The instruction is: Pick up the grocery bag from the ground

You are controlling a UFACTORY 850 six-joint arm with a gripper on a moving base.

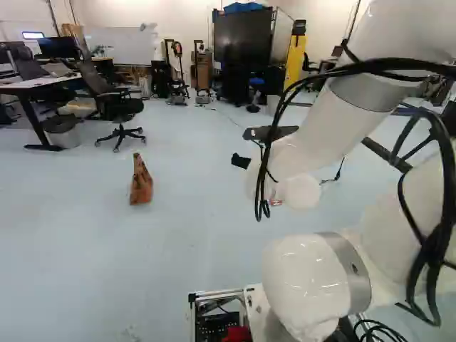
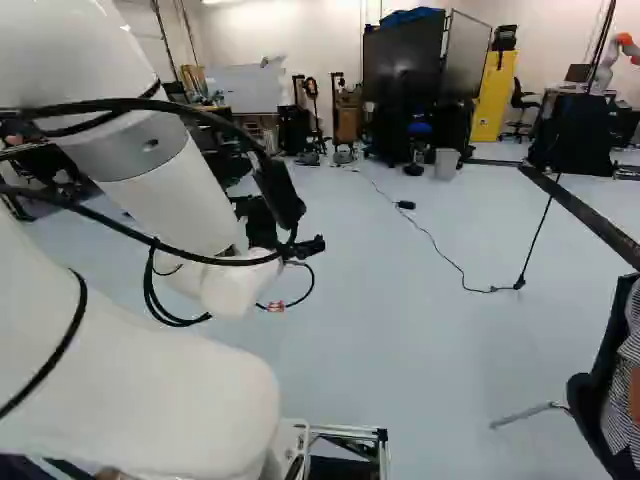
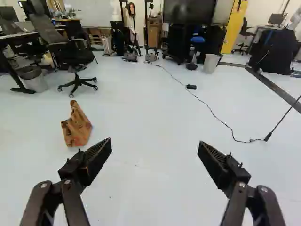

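Observation:
In the left base view my gripper (image 1: 242, 161) shows only in part behind the white arm; in the right base view the gripper (image 2: 290, 215) is partly hidden too. Seen from the wrist, the gripper (image 3: 155, 145) is open, its two fingers wide apart with nothing between them. A brown paper grocery bag (image 3: 76, 126) stands on the floor, ahead of the gripper and off to one side, past one fingertip and apart from it. The same bag (image 1: 141, 181) is left of the arm in the left base view, its top narrow and crumpled.
Beyond the bag are an office chair (image 3: 75, 56), a desk (image 1: 35, 84) and a bin (image 3: 33, 79). A black cable (image 2: 440, 245) crosses the floor. A person (image 2: 632, 390) is close at the right base view's right edge. Another robot (image 2: 622, 48) stands far back.

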